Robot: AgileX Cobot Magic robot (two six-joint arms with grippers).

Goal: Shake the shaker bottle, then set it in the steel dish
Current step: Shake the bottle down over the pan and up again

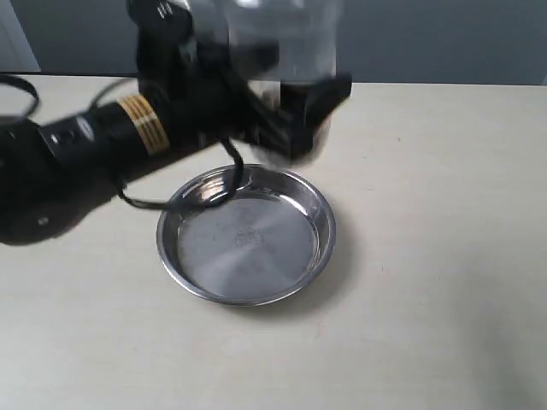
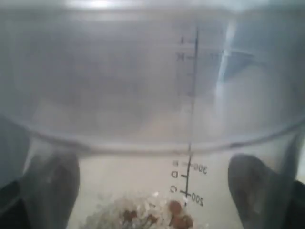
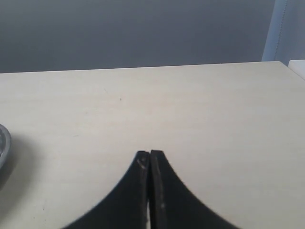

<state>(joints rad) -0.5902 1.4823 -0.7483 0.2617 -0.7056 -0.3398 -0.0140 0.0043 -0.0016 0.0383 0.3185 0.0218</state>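
Note:
The clear shaker bottle is blurred in the air above the far rim of the steel dish, held by my left gripper. In the left wrist view the shaker bottle fills the frame, with printed volume marks and brown granules low inside it. Both dark fingers press its sides. The steel dish lies on the table with nothing in it. My right gripper is shut with nothing in it above bare table; only an edge of the steel dish shows there.
The left arm and its black cable hang over the dish's far-left rim. The pale table ends at a far edge against a grey wall.

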